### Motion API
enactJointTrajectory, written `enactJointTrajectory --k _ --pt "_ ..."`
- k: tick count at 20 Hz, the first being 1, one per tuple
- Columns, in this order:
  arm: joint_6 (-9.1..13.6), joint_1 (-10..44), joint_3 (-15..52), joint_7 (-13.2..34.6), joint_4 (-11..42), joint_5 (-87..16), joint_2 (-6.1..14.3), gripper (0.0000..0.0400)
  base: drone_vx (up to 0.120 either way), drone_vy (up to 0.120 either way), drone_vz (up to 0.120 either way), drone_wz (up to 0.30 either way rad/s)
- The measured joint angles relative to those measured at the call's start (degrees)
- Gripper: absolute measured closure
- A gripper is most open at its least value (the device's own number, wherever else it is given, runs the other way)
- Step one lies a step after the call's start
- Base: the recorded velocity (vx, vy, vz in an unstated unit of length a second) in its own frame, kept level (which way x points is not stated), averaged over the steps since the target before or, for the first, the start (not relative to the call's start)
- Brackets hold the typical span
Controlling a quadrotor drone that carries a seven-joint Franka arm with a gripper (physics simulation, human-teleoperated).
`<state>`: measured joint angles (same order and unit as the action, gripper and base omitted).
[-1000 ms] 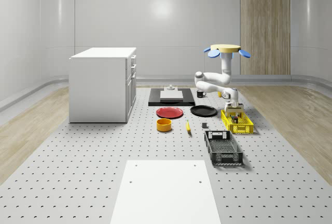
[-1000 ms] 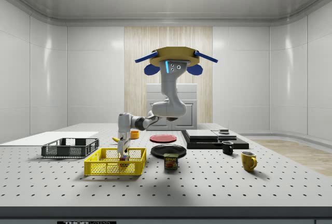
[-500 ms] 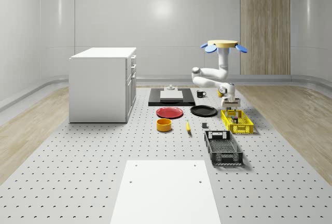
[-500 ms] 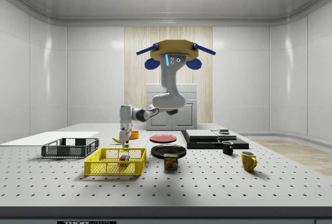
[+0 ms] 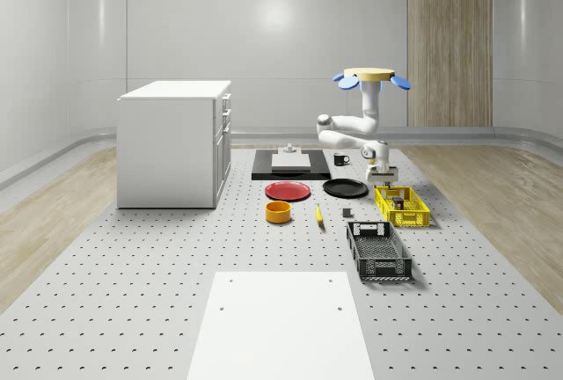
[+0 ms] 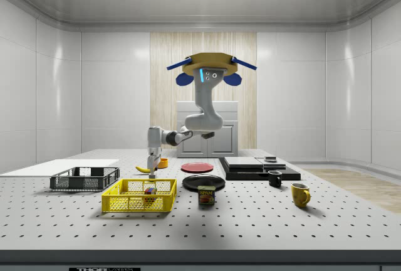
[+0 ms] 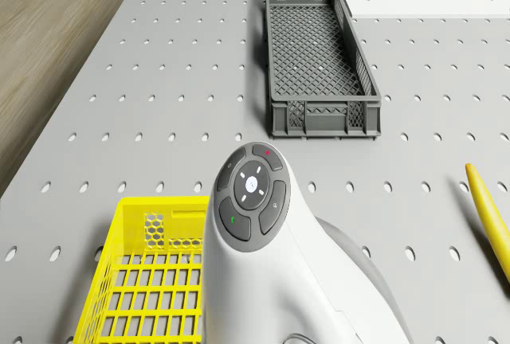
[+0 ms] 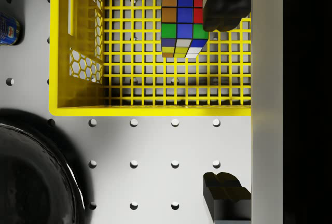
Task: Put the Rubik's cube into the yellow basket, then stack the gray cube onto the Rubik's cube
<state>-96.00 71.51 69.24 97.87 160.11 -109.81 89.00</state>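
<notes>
Fingers [image 8: 223, 9] of the gripper [image 8: 224, 105] stand spread wide and hold nothing, one dark pad over the yellow basket [image 8: 62, 107] and the other over bare table outside its wall. Seen from the side, the gripper [image 6: 152, 165] hangs above the basket [image 6: 139, 196], over its edge nearest the black plate [image 6: 203, 182]. Inside the basket the Rubik's cube [image 8: 182, 24] rests flat on the mesh floor, beside one fingertip and below it, so the first half of the job looks done. Above, the drone [image 6: 210, 69] hovers higher than the basket and toward the plate's side. I cannot make out the gray cube with any certainty, so which way it lies from the gripper stays unsettled.
</notes>
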Motion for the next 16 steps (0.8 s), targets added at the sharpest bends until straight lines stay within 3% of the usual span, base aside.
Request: enactJointTrajectory --k 9,16 --pt "0.4 -0.2 0.0 -0.1 0.0 -0.2 -0.4 0.0 0.0 -0.12 0.0 0.0" --pt "0.6 -0.3 -0.1 -0.2 0.0 -0.3 -0.7 0.0 0.12 -0.12 0.0 0.0"
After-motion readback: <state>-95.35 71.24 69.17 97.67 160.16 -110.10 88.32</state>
